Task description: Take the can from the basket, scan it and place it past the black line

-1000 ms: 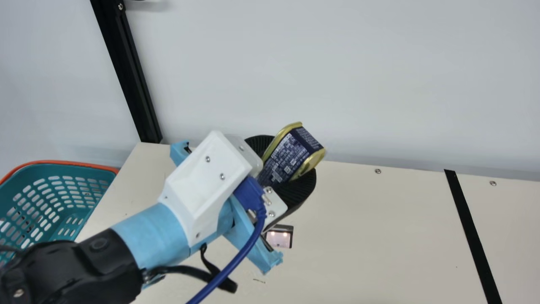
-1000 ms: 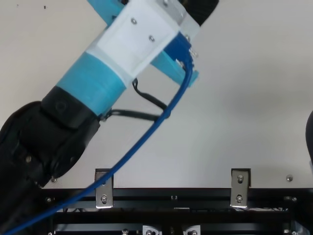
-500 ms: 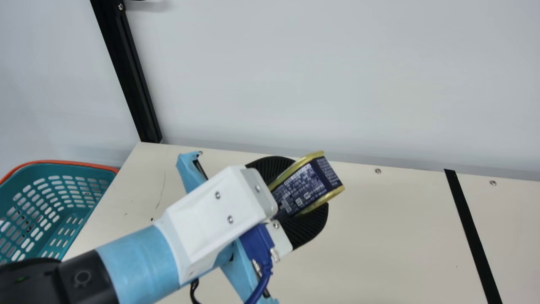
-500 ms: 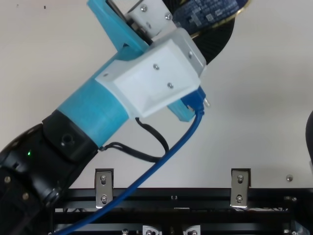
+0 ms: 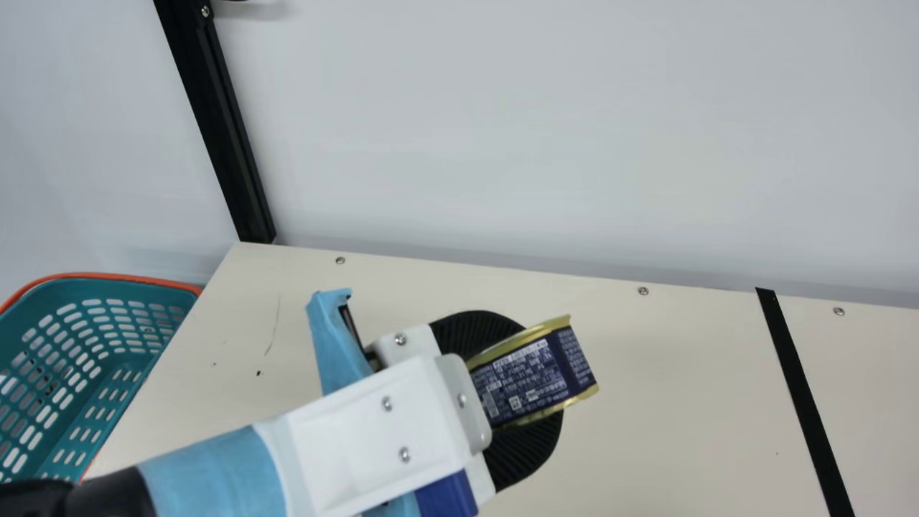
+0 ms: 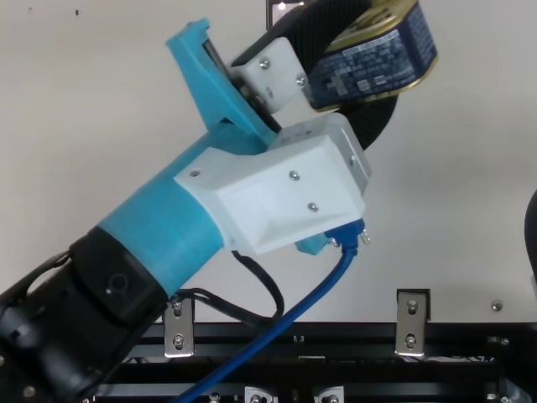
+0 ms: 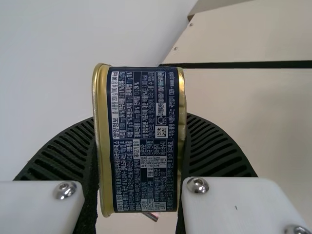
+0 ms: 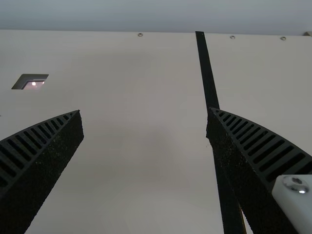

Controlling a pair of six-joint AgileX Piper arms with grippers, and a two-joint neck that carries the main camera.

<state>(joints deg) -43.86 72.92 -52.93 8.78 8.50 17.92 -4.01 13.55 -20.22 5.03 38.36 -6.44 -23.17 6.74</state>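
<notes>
The gold-rimmed rectangular can (image 5: 531, 377) is above the worktop (image 5: 682, 416), clamped across its flat ends by the left gripper (image 7: 140, 117), parted to its width. Probably stiff, fairly heavy and slick-sided, it suits that end-to-end hold. In the main view, the basket (image 5: 136, 278) lies at its nine o'clock, the black line (image 5: 803, 402) at three. The right gripper (image 8: 145, 117) gapes, empty.

Navy, gold-rimmed can (image 5: 531, 377), held aloft and tilted, well short of straight black line (image 5: 798, 388); teal, slotted, orange-rimmed basket (image 5: 108, 289) at main view's left.
</notes>
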